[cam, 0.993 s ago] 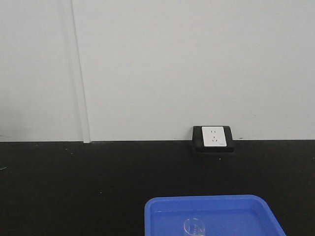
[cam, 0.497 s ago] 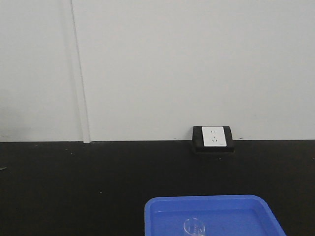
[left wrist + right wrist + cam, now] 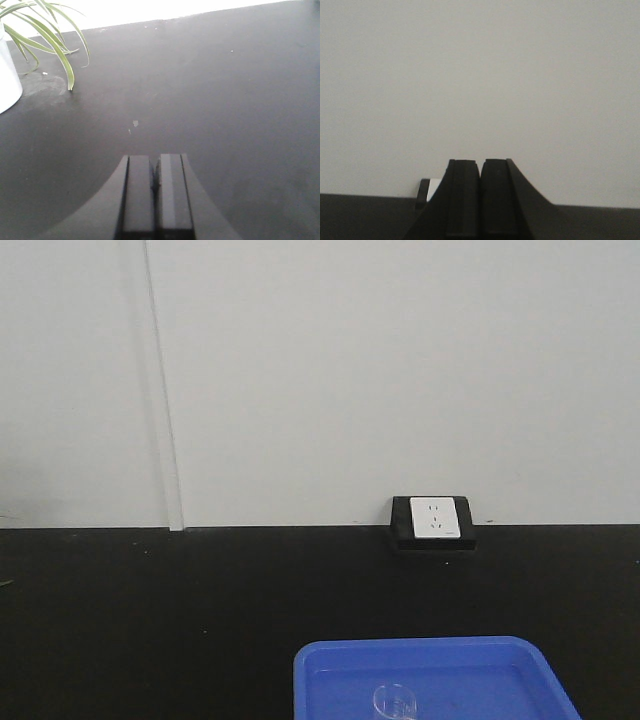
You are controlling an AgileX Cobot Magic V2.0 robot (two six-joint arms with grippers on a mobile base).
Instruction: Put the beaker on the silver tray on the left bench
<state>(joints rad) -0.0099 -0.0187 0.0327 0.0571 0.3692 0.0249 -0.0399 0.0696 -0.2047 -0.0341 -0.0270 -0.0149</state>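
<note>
A small clear glass beaker (image 3: pixel 396 702) stands in a bright blue plastic tray (image 3: pixel 320 680) at the bottom edge of the front view, only its rim and upper part showing. The tray sits on a matte black worktop (image 3: pixel 150 620). The silver tray is out of view. My left gripper (image 3: pixel 155 165) is shut and empty over bare black worktop (image 3: pixel 225 100). My right gripper (image 3: pixel 480 167) is shut and empty, facing the white wall above the worktop's back edge. Neither gripper shows in the front view.
A white wall socket in a black housing (image 3: pixel 432 523) sits at the back of the worktop; its edge shows in the right wrist view (image 3: pixel 426 192). A white pot (image 3: pixel 7 75) with long green leaves (image 3: pixel 55 40) stands at the far left of the left wrist view.
The beaker and blue tray sit in the same place in the front view as one second ago; just as much of the beaker shows. My right gripper has risen and turned.
</note>
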